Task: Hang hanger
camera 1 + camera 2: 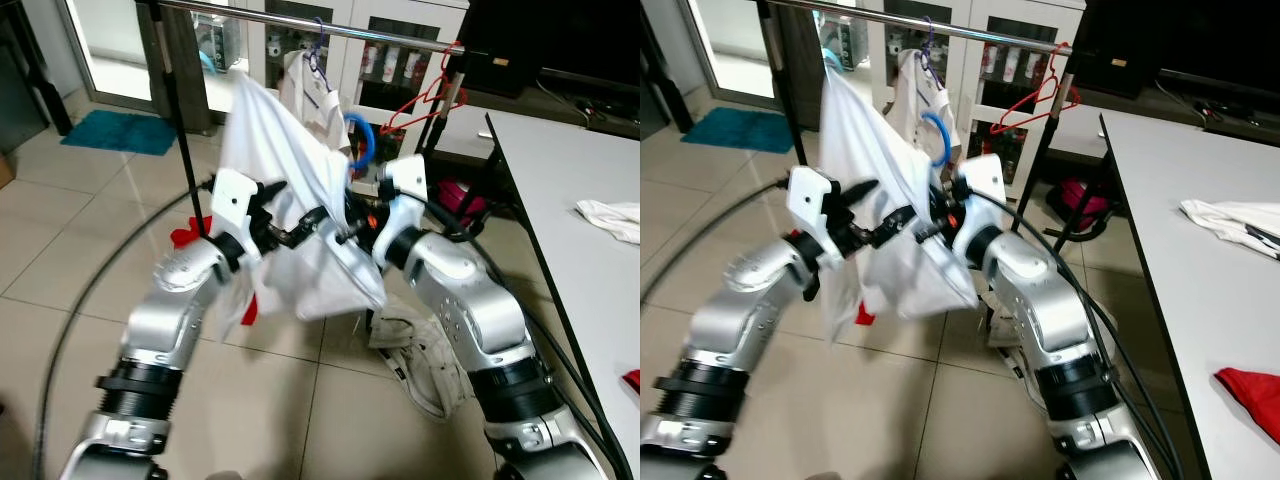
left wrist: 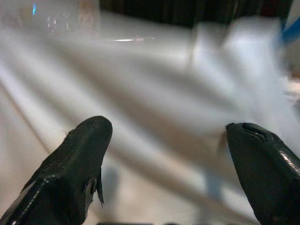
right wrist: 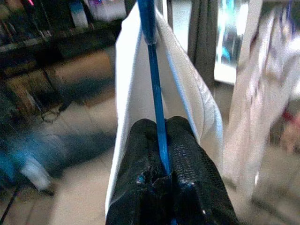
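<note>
Blue hanger (image 3: pixel 154 84) w/ white cloth (image 1: pixel 290 190): right gripper (image 3: pixel 164 140) fingers clamped on it, left gripper (image 2: pixel 164 154) fingers apart.

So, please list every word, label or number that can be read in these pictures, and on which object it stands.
No text can be read.
Small pale label on the black box beside the metal clothes rail: too small to read.
Bottles in the glass-door cabinet: labels too blurred.
White garment on the blue plastic hanger: no print visible.
</note>
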Motion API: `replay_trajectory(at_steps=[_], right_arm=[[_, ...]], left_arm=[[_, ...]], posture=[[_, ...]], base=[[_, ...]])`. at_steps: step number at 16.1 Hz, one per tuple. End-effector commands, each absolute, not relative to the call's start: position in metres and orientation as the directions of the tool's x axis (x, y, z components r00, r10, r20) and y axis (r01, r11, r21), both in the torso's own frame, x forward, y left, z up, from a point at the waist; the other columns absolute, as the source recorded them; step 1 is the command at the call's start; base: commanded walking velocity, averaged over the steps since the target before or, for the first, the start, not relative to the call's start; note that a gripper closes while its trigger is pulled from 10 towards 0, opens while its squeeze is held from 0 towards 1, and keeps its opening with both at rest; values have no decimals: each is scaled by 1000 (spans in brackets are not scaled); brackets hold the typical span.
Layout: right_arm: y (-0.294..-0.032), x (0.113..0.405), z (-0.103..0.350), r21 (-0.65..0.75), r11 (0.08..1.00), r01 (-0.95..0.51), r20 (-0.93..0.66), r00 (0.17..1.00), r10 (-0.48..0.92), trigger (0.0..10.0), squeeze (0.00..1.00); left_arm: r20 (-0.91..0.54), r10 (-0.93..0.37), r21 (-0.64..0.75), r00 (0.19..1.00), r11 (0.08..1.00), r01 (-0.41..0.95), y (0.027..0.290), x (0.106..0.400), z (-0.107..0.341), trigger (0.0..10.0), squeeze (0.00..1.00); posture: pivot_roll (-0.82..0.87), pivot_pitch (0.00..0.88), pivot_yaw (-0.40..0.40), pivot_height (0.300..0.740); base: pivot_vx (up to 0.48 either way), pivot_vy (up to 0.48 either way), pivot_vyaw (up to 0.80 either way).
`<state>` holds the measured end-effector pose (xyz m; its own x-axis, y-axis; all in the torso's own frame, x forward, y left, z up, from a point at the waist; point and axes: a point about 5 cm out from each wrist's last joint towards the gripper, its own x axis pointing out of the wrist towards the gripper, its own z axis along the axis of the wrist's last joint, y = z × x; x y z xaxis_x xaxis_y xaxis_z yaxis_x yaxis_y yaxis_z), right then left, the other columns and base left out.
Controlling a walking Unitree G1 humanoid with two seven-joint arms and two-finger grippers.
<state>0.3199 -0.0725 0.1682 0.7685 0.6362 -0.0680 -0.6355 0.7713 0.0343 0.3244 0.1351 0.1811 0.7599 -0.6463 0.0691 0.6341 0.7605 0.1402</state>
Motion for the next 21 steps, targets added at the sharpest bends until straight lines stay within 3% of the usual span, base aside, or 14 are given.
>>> replay_trajectory(at_steps=[1, 3, 5, 8, 11, 13, 18, 19, 21], right_arm=[[-79, 321, 165, 47, 786, -616, -90, 781, 617, 10000, 0], [-80, 322, 164, 80, 788, -611, -89, 783, 616, 10000, 0], [-84, 323, 162, 66, 800, -597, -105, 793, 600, 10000, 0], [-82, 322, 161, 44, 796, -604, -112, 789, 605, 10000, 0], [-76, 321, 166, 31, 773, -634, -84, 769, 634, 10000, 0], [-75, 318, 165, 27, 769, -638, -82, 766, 638, 10000, 0], [-72, 309, 163, 5, 742, -671, -85, 739, 669, 10000, 0], [-71, 307, 162, 3, 737, -676, -83, 734, 674, 10000, 0], [-68, 304, 163, -4, 729, -684, -76, 728, 682, 10000, 0]], left_arm=[[50, -682, 252, 729, 715, 652, 132, 324, 192, 10000, 0], [-118, -710, 340, 694, 627, 700, 148, 318, 185, 10000, 0], [-84, -745, 273, 662, 622, 734, 153, 311, 194, 10000, 0], [52, -711, 118, 701, 702, 703, 146, 314, 205, 10000, 0], [82, -593, -73, 801, 798, 598, 138, 328, 197, 10000, 0], [83, -574, -200, 815, 791, 578, 126, 329, 194, 10000, 0], [38, -521, -315, 853, 804, 505, 120, 337, 185, 10000, 0], [32, -525, -322, 851, 800, 506, 118, 336, 184, 8275, 0], [33, -548, -349, 836, 777, 524, 115, 334, 183, 3294, 0]], posture=[[-46, 0, -75, 740], [-42, 0, -77, 740], [-41, 0, -78, 740], [-39, 0, -81, 740], [-39, 0, -80, 740], [-43, 0, -74, 740], [-44, 0, -69, 740], [-44, 0, -63, 740], [-46, 0, -52, 740]], base=[[0, 0, 0], [0, 0, 0], [0, 0, 0], [0, 0, 0], [0, 0, 0], [0, 0, 0], [0, 0, 0], [0, 0, 0], [0, 0, 0]])
